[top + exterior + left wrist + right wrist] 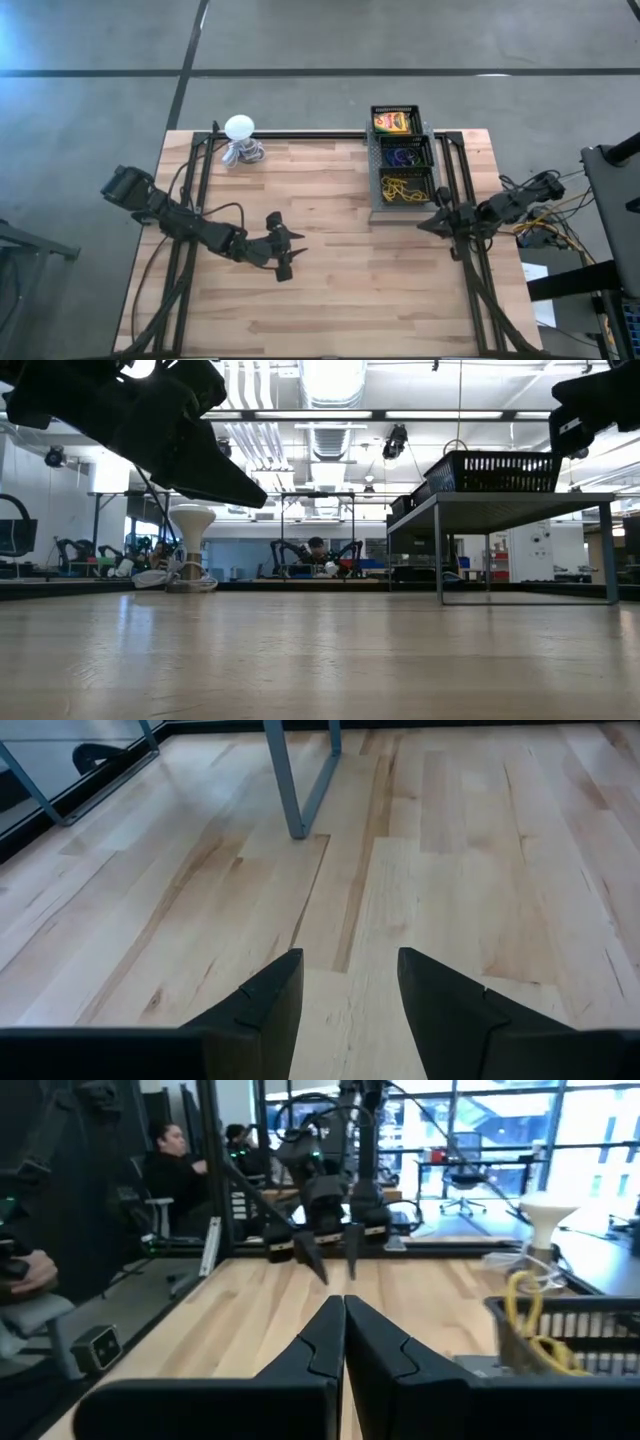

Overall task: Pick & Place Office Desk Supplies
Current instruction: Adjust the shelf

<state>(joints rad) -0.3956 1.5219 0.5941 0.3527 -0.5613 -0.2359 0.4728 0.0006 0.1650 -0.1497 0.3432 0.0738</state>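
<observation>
Wood table: L hand released, empty; R hand clenched; tray contents top-cam, partly R wrist-cam.

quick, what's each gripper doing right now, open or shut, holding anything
Left gripper: open, holding nothing, over bare table.
Right gripper: shut, holding nothing, beside the black tray.

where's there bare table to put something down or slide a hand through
The widest bare wood lies along the near edge, between the left end effector and the right end effector. The strip between the white ball-topped object and the black tray rack is bare too. That far right corner is crowded: the rack holds boxes, rings and rubber bands.
</observation>
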